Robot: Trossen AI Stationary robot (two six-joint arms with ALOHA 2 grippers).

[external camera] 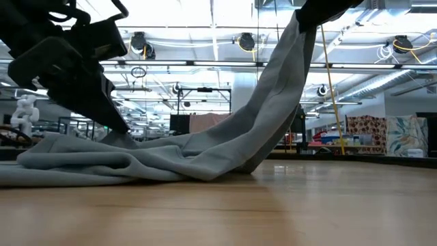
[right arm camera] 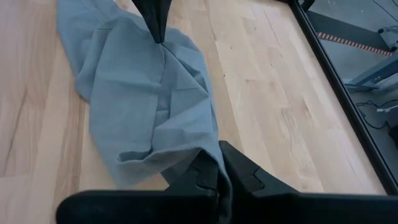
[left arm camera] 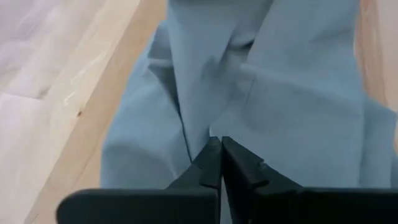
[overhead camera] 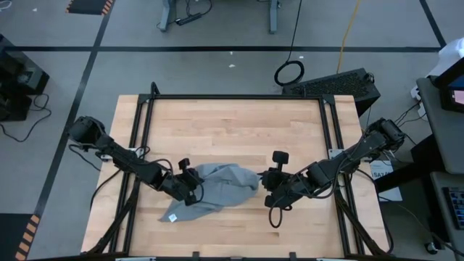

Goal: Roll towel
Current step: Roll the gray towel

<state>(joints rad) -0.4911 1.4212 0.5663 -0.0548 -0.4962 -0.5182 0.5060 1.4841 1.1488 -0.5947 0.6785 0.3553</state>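
While both arms reach over it, the bench [overhead camera: 239,119] shows pale wood planks inside a dark metal frame [overhead camera: 232,97], standing on a grey floor crossed by black tape lines. Beyond the bench's far edge a black cable loop [overhead camera: 289,72] lies on the floor beside a black case [overhead camera: 341,83]. Level across the bench, the room behind is a wide hall with round ceiling lamps [external camera: 246,42] and patterned panels [external camera: 386,135].

Between the two claws lies the towel [overhead camera: 217,190], grey and crumpled, near the bench's front half; its white tag [overhead camera: 172,217] lies on the cloth just in front of the left claw. The left claw [overhead camera: 190,187] is pressed down onto the towel's end, fingers [left arm camera: 208,163] closed together with cloth pinched between them. The right claw [overhead camera: 267,181] is clamped on the opposite end, fingers [right arm camera: 239,168] closed on a fold, and holds that end up off the wood, so the cloth slopes down from it to the heap lying flat by the left claw. Bare wood surrounds the towel on every side.
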